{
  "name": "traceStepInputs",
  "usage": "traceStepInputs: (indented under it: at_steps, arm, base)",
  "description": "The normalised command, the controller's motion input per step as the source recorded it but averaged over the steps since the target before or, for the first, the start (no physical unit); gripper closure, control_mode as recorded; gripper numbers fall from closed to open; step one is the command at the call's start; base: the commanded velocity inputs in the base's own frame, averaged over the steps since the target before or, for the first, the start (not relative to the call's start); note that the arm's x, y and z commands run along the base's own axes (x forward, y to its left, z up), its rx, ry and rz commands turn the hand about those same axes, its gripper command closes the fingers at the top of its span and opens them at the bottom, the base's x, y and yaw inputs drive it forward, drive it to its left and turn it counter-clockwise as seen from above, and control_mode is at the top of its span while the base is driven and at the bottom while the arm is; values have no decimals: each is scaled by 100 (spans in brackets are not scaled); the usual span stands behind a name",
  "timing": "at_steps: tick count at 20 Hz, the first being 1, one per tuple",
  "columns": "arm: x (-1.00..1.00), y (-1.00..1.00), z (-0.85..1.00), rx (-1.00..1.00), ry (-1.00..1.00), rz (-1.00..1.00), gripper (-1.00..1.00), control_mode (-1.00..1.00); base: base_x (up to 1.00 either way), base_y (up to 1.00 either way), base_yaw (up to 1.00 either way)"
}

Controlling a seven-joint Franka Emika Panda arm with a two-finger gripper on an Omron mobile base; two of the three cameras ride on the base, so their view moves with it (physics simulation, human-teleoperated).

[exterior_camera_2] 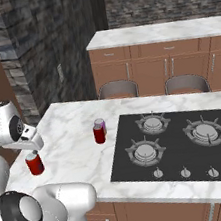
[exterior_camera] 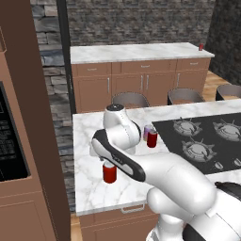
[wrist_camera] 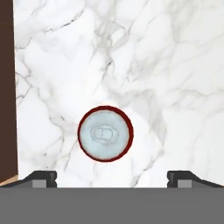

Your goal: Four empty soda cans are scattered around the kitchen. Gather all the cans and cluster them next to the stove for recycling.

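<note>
While the gripper [wrist_camera: 111, 180] hangs over the near-left can with its jaws spread wide and nothing between them, the hazards and surfaces read as follows.

Island counter [exterior_camera: 94, 141]: broad slab of white marble with grey veins, smooth and slick-looking; a can nudged sideways would probably slide or topple rather than stay put.

Stove [exterior_camera_2: 188, 140]: flat black glass set into the right part of the island, round burners under light grey grates, small knobs along its near edge; a can set on the glass rather than beside it would miss the goal.

Far counter [exterior_camera: 141, 52]: the same pale stone on brown cabinets; one small red can [exterior_camera: 201, 47] stands at its far right end, well apart from the stove.

Pair by the stove: a red can [exterior_camera: 152, 138] and a purple-pink can [exterior_camera_2: 100, 125] stand upright, touching or nearly so, just left of the cooktop; a careless set-down could knock them over.

Near-left can [wrist_camera: 105, 133]: red cylinder with a silver top, upright near the island's left edge; it sits left of centre between the fingertips in the hand view, so a straight descent risks one finger clipping the rim and tipping it off the edge.
</note>
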Motion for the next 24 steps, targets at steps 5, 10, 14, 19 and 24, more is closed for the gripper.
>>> traceStepInputs:
  at_steps: [5,10,14,19,24]
  arm:
    - [22,0,-8,0,0,1,-100,-100]
    - [3,0,-16,0,0,2,-100,-100]
    - [0,2,-24,0,2,1,-100,-100]
    - [0,0,-17,0,3,2,-100,-100]
    - [0,1,-21,0,3,1,-100,-100]
  base:
    - [0,0,0]
    - [0,0,0]
    - [0,0,0]
    - [0,0,0]
    - [0,0,0]
